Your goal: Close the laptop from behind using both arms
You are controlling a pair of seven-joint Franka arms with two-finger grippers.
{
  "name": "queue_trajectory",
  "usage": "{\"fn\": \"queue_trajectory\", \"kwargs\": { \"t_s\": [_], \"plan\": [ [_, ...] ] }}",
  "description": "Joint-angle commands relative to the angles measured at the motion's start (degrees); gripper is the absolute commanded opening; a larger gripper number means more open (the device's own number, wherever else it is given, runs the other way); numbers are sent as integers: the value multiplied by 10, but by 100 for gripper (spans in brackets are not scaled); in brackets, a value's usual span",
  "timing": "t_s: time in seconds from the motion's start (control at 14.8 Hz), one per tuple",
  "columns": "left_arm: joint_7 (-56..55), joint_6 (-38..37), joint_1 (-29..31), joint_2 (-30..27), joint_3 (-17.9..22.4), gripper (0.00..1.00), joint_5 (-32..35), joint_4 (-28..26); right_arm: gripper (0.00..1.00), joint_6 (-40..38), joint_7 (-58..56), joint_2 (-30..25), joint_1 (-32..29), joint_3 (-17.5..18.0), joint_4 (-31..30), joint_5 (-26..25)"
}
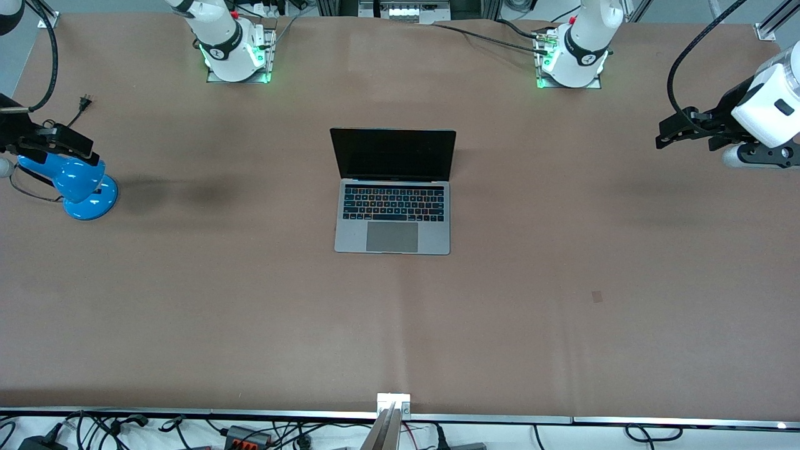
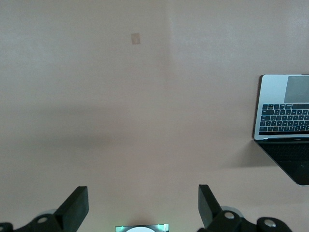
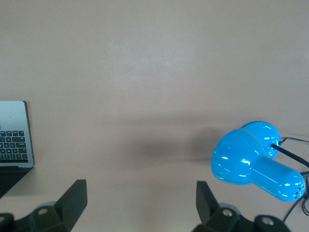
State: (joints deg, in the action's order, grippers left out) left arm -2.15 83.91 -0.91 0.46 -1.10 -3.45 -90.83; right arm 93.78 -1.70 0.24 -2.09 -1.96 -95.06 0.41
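Laptop: the laptop (image 1: 392, 194) is seen open in the middle of the table (image 1: 562, 281), screen upright and dark, keyboard and trackpad turned toward the front camera.
Lid: not yet lowered; the task is judged unstarted.
Left gripper: the left gripper (image 1: 672, 134) is held in the air over bare table at the left arm's end, well apart from the laptop; its fingers (image 2: 75, 208) are spread wide and nothing is grasped.
Right gripper: the right gripper (image 1: 72, 145) is held over the blue desk lamp (image 1: 78, 185) at the right arm's end; it is likewise released and empty.
Risk, uneven push: if the lid is met by one gripper before the other, the laptop could be twisted or slid across the smooth covering.
Risk, force: the lid could be slammed if it is pressed past the hinge's balance point too fast.
Risk, lamp: the lamp or its cord could be snagged as the right arm is swung inward.
Front view only: both arm bases, and the whole laptop.
Wrist views only: the open jaws seen plainly; just an edge of the laptop is caught in each.
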Motion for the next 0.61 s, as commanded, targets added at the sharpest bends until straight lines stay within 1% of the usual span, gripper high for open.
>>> {"fn": "queue_trajectory", "kwargs": {
  "t_s": [0.0, 0.54],
  "plan": [
    [1, -10, -8, 9, 7, 100, -8, 19, 100, 2, -4, -23, 2, 1, -29, -6],
    [1, -11, -8, 9, 5, 100, -9, 19, 100, -4, 3, -11, 13, 2, -32, -3]
  ]
}}
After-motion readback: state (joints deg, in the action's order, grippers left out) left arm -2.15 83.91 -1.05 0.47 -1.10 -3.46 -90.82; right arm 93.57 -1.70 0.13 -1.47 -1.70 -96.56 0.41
